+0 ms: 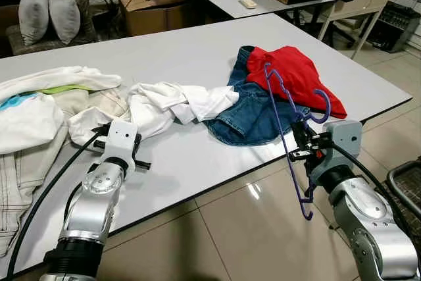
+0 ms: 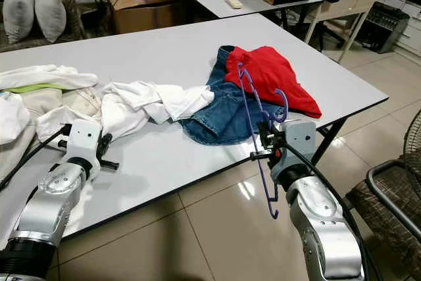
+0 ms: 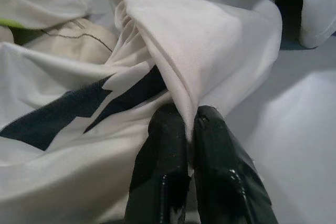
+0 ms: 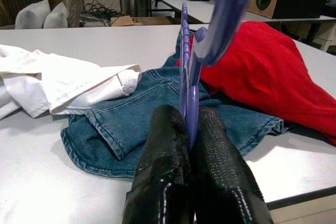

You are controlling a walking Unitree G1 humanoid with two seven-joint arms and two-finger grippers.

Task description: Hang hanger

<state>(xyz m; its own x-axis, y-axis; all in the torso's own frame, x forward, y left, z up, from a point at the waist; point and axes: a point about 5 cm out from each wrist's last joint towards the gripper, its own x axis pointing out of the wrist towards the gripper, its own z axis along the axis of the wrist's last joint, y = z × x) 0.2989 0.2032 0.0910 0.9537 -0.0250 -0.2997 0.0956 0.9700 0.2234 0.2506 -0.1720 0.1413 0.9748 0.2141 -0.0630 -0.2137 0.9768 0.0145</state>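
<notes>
Right gripper (image 1: 301, 143) pinches purple hanger (image 1: 283, 123) upright at table (image 1: 197, 51) edge

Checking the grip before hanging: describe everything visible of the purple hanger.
The purple hanger looks like thin plastic with a curved hook and slim frame. It stands tilted on edge at the table's near edge, its top over the jeans and red garment, its lower end hanging below the tabletop. The right pincer is shut on its frame.
</notes>
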